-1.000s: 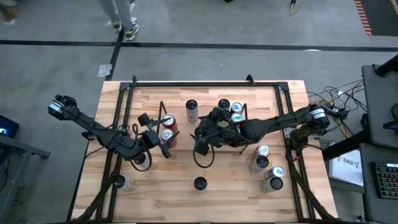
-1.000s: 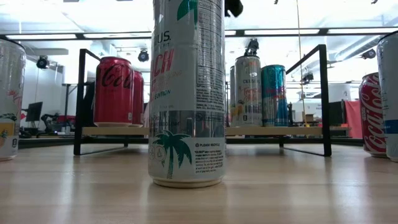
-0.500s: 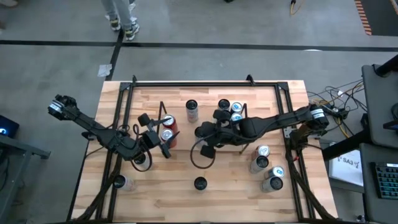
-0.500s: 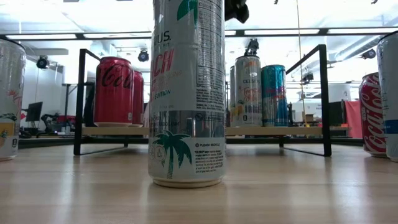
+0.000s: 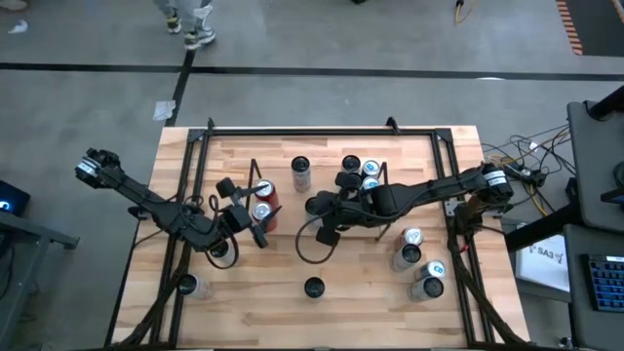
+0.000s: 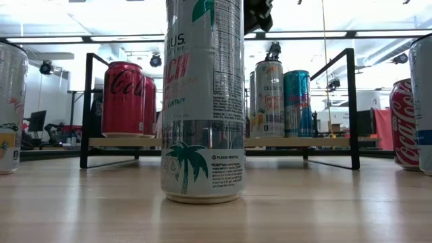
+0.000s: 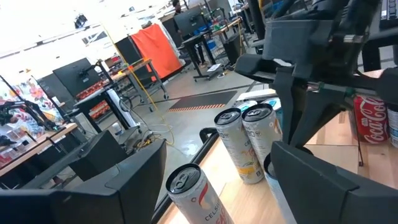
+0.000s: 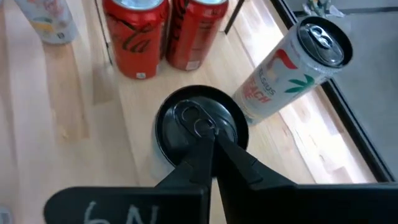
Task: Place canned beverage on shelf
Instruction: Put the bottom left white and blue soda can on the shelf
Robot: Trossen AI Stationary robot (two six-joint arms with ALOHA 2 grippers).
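The shelf (image 6: 297, 142) has black wire end frames (image 5: 380, 180) and a light wood base. On it stand two red cans (image 5: 263, 200), a silver can (image 5: 300, 174) and more cans (image 5: 361, 174) at its right end. A silver-white can with a black top (image 8: 199, 121) stands upright on light wood right under my right gripper (image 8: 210, 138), which is shut on nothing and slants down above the can's top. My left gripper (image 5: 249, 210) waits open by the shelf's left end, above the red cans. It holds nothing.
A tall white can with a palm tree (image 6: 202, 101) stands near the table's front middle. More cans stand at the near right (image 5: 414, 263) and near left (image 5: 190, 286). The black tube frame (image 5: 292, 130) runs round the table.
My right gripper has shut its fingers and tipped further downward over the black-topped can, coming a little lower into the low view. The cans have kept their places.
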